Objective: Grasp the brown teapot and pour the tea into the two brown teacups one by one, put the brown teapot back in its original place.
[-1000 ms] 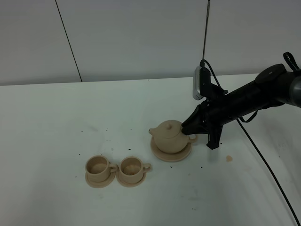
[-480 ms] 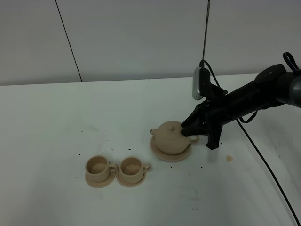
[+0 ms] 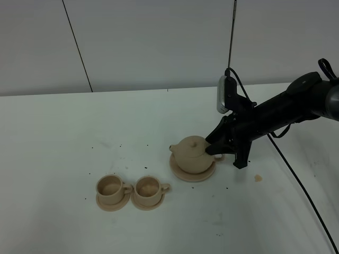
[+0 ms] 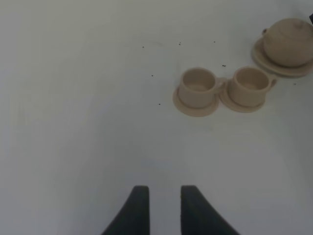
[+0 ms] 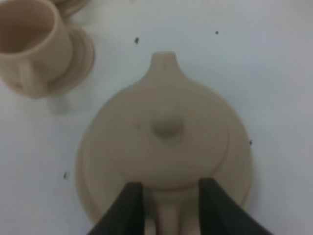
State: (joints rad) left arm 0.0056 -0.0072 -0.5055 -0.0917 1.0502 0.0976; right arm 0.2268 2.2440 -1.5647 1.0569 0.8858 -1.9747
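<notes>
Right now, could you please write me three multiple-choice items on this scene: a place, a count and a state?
1. Where does the teapot stand? A) on the large saucer B) on the bare table C) inside a cup
2. How many teacups are there? A) one B) two C) four
3. How is the right gripper? A) shut on the lid B) open astride the teapot's handle C) holding a cup
Answers: 1 A, the saucer's rim rings its base; 2 B, two stand side by side; 3 B, gaps show beside the handle.
</notes>
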